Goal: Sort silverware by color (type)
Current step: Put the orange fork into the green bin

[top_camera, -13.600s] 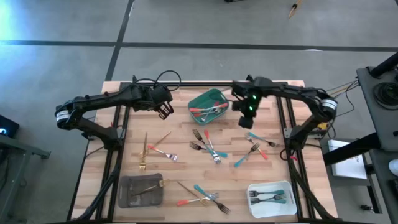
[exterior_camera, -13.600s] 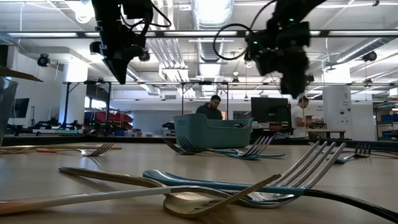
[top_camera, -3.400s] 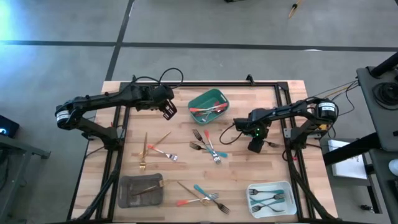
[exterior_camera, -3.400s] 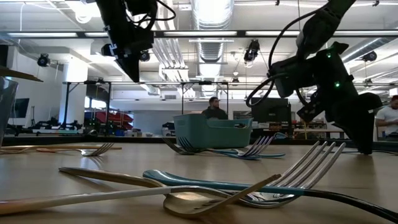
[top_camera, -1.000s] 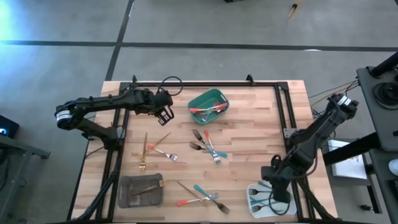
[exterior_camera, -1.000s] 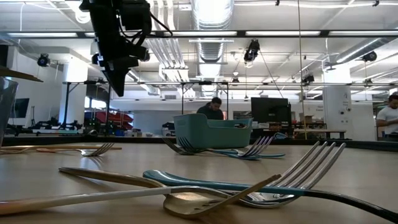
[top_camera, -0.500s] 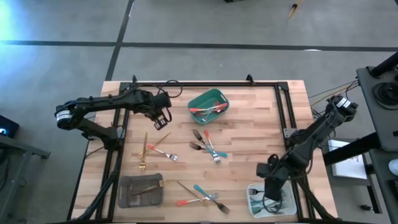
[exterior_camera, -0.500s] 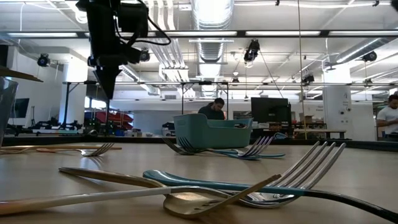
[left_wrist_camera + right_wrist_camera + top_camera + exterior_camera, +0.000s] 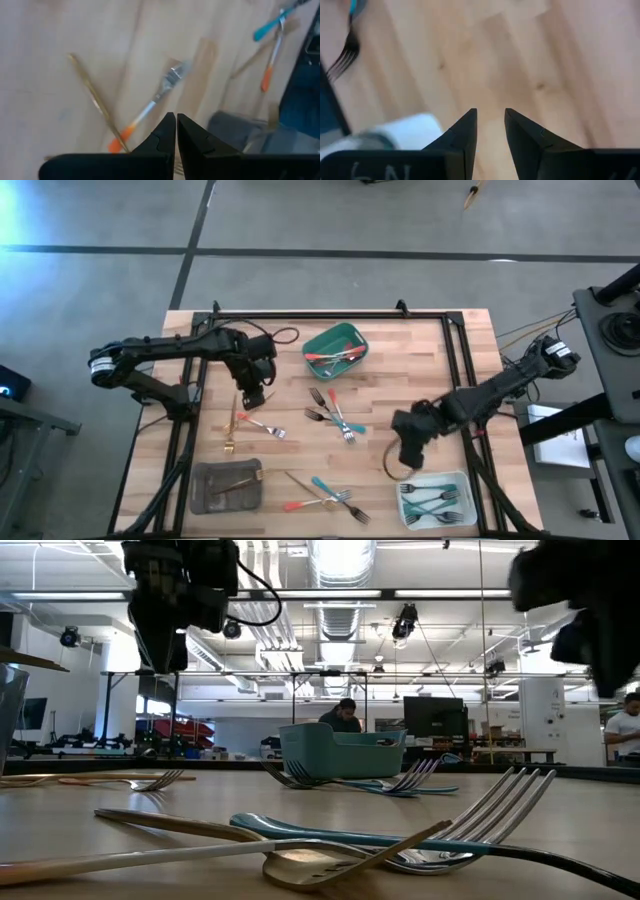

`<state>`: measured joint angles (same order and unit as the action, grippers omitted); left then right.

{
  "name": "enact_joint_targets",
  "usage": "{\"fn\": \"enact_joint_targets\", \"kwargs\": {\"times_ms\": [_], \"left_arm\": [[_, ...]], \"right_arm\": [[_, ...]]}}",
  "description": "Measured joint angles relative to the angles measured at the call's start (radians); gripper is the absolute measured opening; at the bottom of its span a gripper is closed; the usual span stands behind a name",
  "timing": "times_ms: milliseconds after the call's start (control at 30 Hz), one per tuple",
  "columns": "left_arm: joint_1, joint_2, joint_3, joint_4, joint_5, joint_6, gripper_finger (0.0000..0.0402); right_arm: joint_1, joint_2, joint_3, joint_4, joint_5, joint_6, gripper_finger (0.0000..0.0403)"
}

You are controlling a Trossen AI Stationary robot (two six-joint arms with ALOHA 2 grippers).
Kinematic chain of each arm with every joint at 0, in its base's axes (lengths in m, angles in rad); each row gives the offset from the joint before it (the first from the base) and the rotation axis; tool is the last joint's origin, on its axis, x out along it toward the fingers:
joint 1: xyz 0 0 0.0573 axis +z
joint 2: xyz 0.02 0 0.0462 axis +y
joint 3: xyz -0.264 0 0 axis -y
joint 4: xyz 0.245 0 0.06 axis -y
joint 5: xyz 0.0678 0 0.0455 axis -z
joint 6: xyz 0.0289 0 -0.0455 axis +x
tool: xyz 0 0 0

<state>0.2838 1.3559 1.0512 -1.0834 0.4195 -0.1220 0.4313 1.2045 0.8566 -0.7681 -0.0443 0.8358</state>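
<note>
Four teal forks [image 9: 437, 500] are now lying in the white tray [image 9: 402, 481], lower right — the right gripper [image 9: 409, 459], fingers slightly apart and empty, is leaving; the left gripper [image 9: 249, 396], fingers together, is descending to the gold pieces [image 9: 232, 423], centre left.

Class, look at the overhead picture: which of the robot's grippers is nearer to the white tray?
Right. The right gripper hangs just beside the white tray, toward the table's middle. The left gripper is far across the table, above the gold forks.
</note>
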Motion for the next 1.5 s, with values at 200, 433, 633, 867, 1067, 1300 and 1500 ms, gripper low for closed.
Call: {"fn": "enact_joint_targets", "kwargs": {"times_ms": [200,433,633,867,1067,1300,1500], "left_arm": [[-0.107,-0.004,0.000,-0.017,0.009,-0.063,0.0000],[-0.226,-0.033,0.000,-0.109,-0.086,-0.305,0.0000],[-0.305,-0.103,0.000,-0.144,-0.244,-0.448,0.0000],[-0.349,-0.211,0.000,-0.139,-0.340,-0.557,0.0000],[-0.349,-0.292,0.000,-0.138,-0.378,-0.613,0.0000],[-0.351,-0.359,0.000,-0.138,-0.386,-0.636,0.0000],[-0.353,-0.387,0.000,-0.137,-0.405,-0.639,0.0000]], "right_arm": [[-0.188,0.005,0.000,0.005,0.068,-0.078,0.0099],[-0.402,0.092,0.000,0.078,0.097,0.035,0.0100],[-0.439,0.265,0.019,0.330,0.003,0.020,0.0100],[-0.439,0.497,0.214,0.353,-0.008,0.018,0.0109],[-0.439,0.650,0.395,0.201,-0.006,0.009,0.0110],[-0.441,0.717,0.502,0.106,0.000,-0.026,0.0104],[-0.441,0.723,0.531,0.107,0.017,-0.026,0.0098]]}}
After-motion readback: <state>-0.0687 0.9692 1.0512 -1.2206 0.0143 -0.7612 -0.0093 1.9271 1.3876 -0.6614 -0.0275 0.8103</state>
